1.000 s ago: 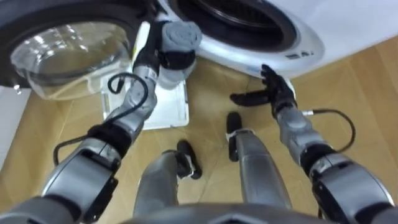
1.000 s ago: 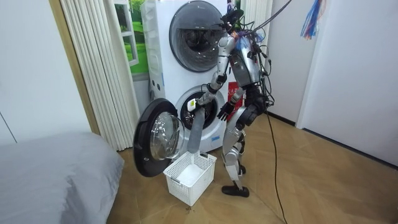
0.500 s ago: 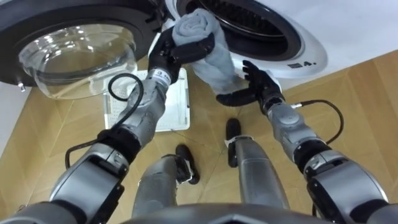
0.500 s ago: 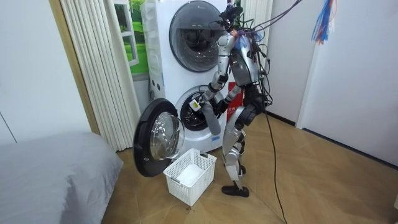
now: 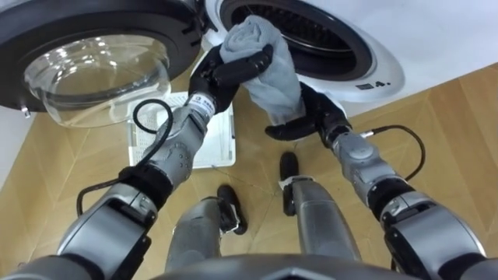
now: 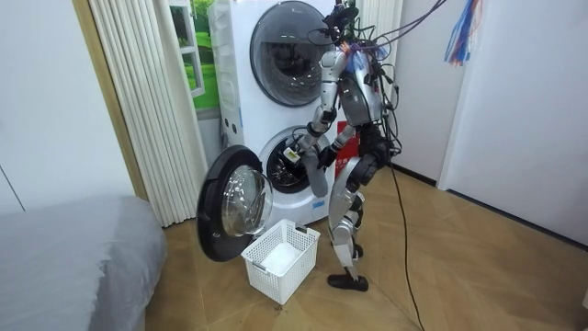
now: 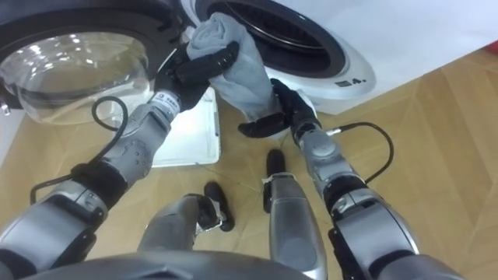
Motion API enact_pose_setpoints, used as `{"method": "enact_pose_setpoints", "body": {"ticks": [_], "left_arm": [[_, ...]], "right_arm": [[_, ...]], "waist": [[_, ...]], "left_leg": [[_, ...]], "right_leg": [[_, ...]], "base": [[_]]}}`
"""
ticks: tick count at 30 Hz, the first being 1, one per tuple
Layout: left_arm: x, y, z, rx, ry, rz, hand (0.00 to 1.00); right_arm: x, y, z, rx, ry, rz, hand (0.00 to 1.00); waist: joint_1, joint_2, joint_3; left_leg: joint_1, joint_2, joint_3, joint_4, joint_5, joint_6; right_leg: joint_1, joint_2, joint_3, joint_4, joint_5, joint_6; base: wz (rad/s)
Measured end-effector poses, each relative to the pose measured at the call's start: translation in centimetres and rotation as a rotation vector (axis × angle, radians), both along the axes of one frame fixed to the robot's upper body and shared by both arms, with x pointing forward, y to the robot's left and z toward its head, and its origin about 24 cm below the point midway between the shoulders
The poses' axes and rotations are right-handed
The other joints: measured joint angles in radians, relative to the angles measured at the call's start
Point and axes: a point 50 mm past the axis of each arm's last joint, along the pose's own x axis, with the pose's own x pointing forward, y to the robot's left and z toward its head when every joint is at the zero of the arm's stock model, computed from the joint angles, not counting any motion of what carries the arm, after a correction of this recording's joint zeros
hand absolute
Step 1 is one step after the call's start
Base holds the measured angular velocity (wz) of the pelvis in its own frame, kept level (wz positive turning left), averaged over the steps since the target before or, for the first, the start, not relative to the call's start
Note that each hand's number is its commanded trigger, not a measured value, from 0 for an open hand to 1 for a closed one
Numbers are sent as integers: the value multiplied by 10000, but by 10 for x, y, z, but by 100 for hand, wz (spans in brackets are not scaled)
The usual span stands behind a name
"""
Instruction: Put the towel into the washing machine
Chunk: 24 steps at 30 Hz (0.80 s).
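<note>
Fingers (image 5: 247, 64) of the left hand (image 5: 216, 78): black, curled tight over the bunched top of the towel (image 5: 272, 78), which you hold at the lip of the washing machine's drum opening (image 5: 327, 31).

Towel: grey, soft, rolled thick at the top, its loose end hanging down in a long fold.

Right hand (image 5: 315, 117): black, fingers straight and a little apart, laid under the towel's hanging end and touching it.

Washing machine (image 5: 373, 58): smooth white front, round dark opening with a ribbed rim.

Door (image 5: 93, 66): round, dark frame, clear domed glass, swung wide to your left.

Basket (image 5: 214, 148): white plastic, rectangular, perforated walls, on the floor below the door.

Floor (image 5: 451, 132): pale wood laid in a herringbone pattern.

Change since a second ago: you then had the towel hanging above the basket and the right hand well apart from it. The towel now sits higher, at the opening, and the right hand has come in beneath it.
</note>
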Motion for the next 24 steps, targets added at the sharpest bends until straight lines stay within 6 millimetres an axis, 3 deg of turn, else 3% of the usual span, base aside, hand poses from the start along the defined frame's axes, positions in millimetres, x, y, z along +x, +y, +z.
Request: {"method": "enact_pose_setpoints", "body": {"ticks": [1,7,19,20,21,22,24], "left_arm": [[0,0,0,-103,18,-23,100],[-3,-4,-1,-1212,280,-369,100],[-8,-4,-6,-1641,367,-534,100],[-10,-4,-7,-1677,428,-496,66],[-11,-3,-9,-1677,471,-482,15],[-11,-3,-9,-1676,496,-475,0],[-15,-2,-13,-1708,620,-413,0]], "right_arm": [[0,1,0,19,3,13,98],[1,0,1,-41,4,6,100],[-3,6,-3,-263,278,601,100],[-3,7,-3,-317,303,703,100],[-4,8,-4,-373,362,776,100],[-5,8,-5,-387,402,795,100],[-6,7,-6,-430,524,813,100]], "waist": [[3,0,0],[-28,-14,3],[-31,-207,-49],[-37,-220,-54],[-35,-222,-54],[-30,-222,-54],[-14,-221,-54]], "left_leg": [[-1,-4,-1,-8,0,0],[-4,-61,-19,-94,2,2],[117,-73,-11,-75,3,3],[122,-74,-8,-86,3,3],[122,-75,-6,-86,3,3],[123,-76,-7,-90,3,3],[130,-83,-7,-119,4,3]], "right_leg": [[-5,-3,-3,0,0,0],[-32,-33,3,-9,-12,17],[47,-19,24,-8,-15,21],[52,-18,30,-7,-15,20],[56,-20,31,-2,-14,20],[57,-21,33,2,-14,20],[61,-27,35,7,-14,20]], "base": [[0],[0],[0],[0],[0],[0],[0]]}}
